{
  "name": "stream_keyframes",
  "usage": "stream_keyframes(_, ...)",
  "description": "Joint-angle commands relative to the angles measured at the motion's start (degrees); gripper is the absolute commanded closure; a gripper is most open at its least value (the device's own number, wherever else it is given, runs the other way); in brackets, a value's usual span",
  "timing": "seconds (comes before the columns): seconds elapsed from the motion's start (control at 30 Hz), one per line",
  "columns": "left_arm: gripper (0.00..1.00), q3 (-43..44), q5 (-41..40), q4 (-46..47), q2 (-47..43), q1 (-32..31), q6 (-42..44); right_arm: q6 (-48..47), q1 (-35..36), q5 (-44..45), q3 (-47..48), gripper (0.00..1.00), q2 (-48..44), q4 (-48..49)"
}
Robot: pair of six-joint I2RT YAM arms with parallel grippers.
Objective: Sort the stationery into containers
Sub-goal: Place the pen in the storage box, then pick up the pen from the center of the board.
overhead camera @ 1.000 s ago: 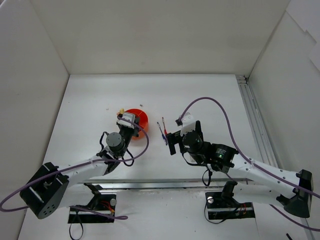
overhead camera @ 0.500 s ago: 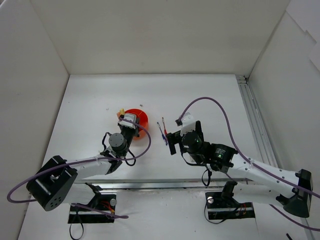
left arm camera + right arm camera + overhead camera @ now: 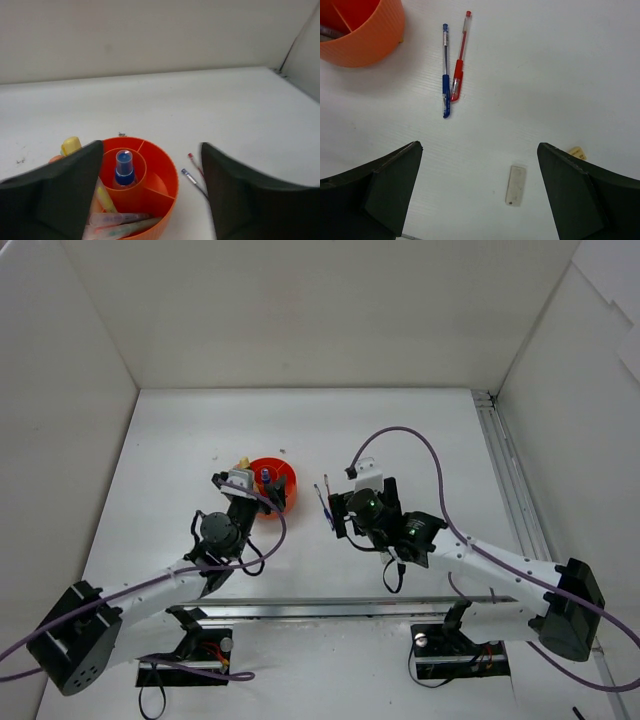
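Note:
The orange-red bowl (image 3: pixel 169 172) sits between the fingers of my left gripper (image 3: pixel 151 160), which is open and holds nothing. A blue-capped marker (image 3: pixel 124 169) stands upright in the bowl's middle cup. Several pale markers (image 3: pixel 117 220) lie in its near left compartment. A blue pen (image 3: pixel 445 82) and a red pen (image 3: pixel 460 62) lie side by side on the table right of the bowl (image 3: pixel 280 480). My right gripper (image 3: pixel 480 147) hangs open above the table just short of them. A pale eraser block (image 3: pixel 516 185) lies between its fingers.
A yellow marker (image 3: pixel 71 145) and something orange (image 3: pixel 55 159) lean out over the bowl's left rim. A small beige piece (image 3: pixel 576 152) lies by the right finger. White walls close in the table on three sides. A metal rail (image 3: pixel 505 480) runs along the right.
My left gripper has opened over the bowl; the blue-capped marker now stands in the middle cup. My right gripper has come down a little.

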Motion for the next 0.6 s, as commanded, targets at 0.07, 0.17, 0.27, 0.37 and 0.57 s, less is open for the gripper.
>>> stream_keyframes(0.07, 0.01, 2.86, 2.34, -6.73, -12.4, -0.37, -2.02, 5.89, -4.11, -0.18, 6.04, 0.02, 5.41, 1.5)
stream_keyframes(0.17, 0.01, 5.41, 2.95, -17.27, -18.9, -0.89, -3.95, 8.09, -7.88, -1.67, 8.67, 0.02, 10.68, 1.5)
stream_keyframes(0.27, 0.01, 9.71, 4.36, -35.07, -23.67, -0.9, -7.11, 9.85, -10.53, -2.81, 12.27, 0.02, 17.62, 1.5)
stream_keyframes(0.37, 0.01, 12.18, 6.11, -45.38, -27.1, -0.9, -10.1, 11.78, -12.02, -2.03, 16.32, 0.02, 25.86, 1.5)
stream_keyframes(0.57, 0.01, 12.45, 6.48, -52.89, -31.67, -0.9, -12.21, 12.31, -11.85, 0.52, 24.14, 0.07, 36.25, 1.59)
